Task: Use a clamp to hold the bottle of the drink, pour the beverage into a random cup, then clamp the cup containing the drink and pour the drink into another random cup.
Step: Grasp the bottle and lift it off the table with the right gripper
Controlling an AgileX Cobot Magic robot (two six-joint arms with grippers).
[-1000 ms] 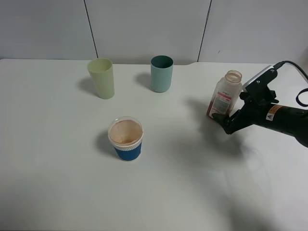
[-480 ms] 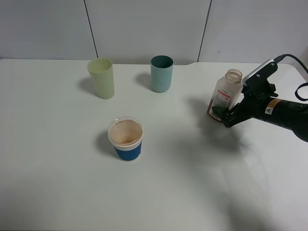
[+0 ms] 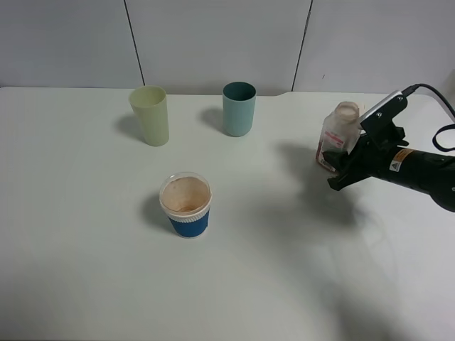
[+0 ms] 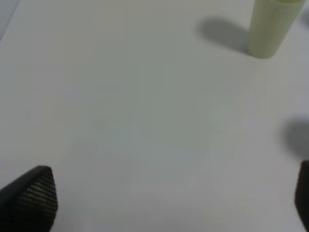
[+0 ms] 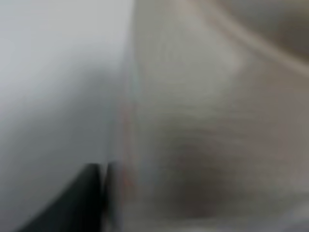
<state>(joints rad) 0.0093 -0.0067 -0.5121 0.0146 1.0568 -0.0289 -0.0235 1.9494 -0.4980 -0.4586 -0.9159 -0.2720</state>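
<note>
The clear bottle (image 3: 337,135), uncapped with a white-and-red label, stands at the right of the table, and a dark brown tint shows low inside it. My right gripper (image 3: 340,165) is shut on its lower body from the right. In the right wrist view the bottle (image 5: 207,121) is a close blur beside one dark finger (image 5: 82,203). The blue-banded white cup (image 3: 186,204), stained brown inside, sits centre-left. The pale yellow-green tumbler (image 3: 150,115) stands at the back left. In its wrist view my left gripper (image 4: 166,203) is open over bare table, with the tumbler (image 4: 270,26) beyond it.
A plain teal cup (image 3: 239,108) stands at the back, between the tumbler and the bottle. The white table (image 3: 284,270) runs to a grey panelled wall behind. The left arm does not show in the high view.
My right gripper has gone from open beside the bottle to shut on it. The bottle has shifted slightly to the right. The cups and left gripper have not moved.
</note>
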